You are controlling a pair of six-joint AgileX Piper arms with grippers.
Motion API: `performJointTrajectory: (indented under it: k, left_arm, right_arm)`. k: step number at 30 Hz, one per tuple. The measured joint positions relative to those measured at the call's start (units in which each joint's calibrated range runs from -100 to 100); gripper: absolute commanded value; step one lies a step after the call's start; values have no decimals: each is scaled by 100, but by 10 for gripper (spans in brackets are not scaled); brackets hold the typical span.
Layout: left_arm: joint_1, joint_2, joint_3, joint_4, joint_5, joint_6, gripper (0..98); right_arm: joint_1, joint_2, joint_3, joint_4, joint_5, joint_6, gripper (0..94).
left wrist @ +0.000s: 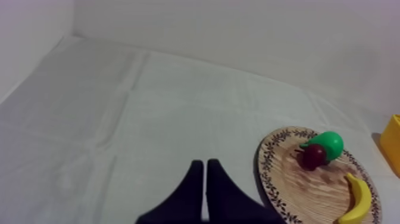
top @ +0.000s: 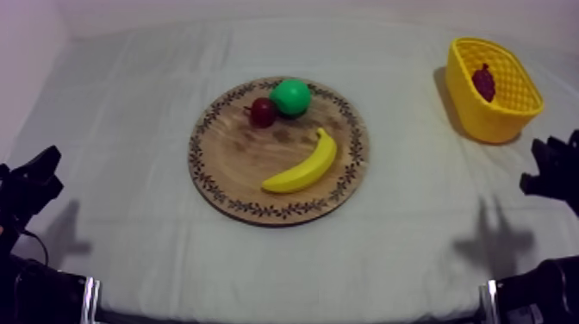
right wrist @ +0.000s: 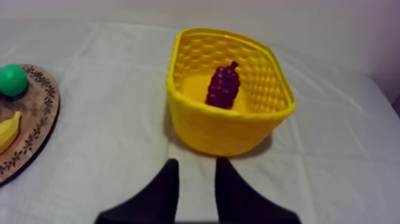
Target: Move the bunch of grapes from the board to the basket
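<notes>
Starting on my left: my left gripper (left wrist: 205, 164) sits low at the bench edge, its two fingers pressed together into a narrow wedge with nothing in them. That makes sense to me. The basket is over on the other side, so this arm has no real part in the job and is best parked clear of the fruit. It points out over bare grey-white cloth (left wrist: 119, 119).

In the middle of the bench is the round wooden board (top: 233, 159), with three fruits on it. The green pear (top: 291, 96) and the small red fruit (top: 263, 112) touch each other near the far rim. The banana (top: 301, 165) lies apart from them on the nearer half. There are no grapes on the board.

Further right, well apart from the board, is the yellow basket (top: 493, 116). The bunch of grapes (right wrist: 224, 86) is inside it, resting on the bottom toward the back wall with the stem end up. So as far as I can judge, the task is done.

Last, my right gripper (right wrist: 197, 162) is held up in front of the basket and facing it, clear of the rim. Its fingers are spread apart with only cloth between them. Spread and empty fits, since the grapes are already where they belong and there's nothing to hang onto. If anything remains, I'd guess it's just closing the fingers as I move, without nudging the basket.
</notes>
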Motion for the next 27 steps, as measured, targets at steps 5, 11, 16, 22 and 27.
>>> performJointTrajectory:
  k: [5, 11, 16, 22, 27]
  left_arm:
    - [0, 0, 0, 0, 0, 0, 1]
    - [0, 0, 0, 0, 0, 0, 1]
    - [0, 0, 0, 0, 0, 0, 1]
    - [0, 0, 0, 0, 0, 0, 1]
    - [0, 0, 0, 0, 0, 0, 1]
  right_arm:
    - [-88, -588, 362, -51, 180, -13, 75]
    - [-151, -846, 451, -146, 200, -77, 11]
    - [-161, -861, 460, -192, 328, -318, 4]
    - [-161, -861, 466, -197, 365, -792, 3]
    - [-158, -861, 474, -197, 505, -1069, 5]
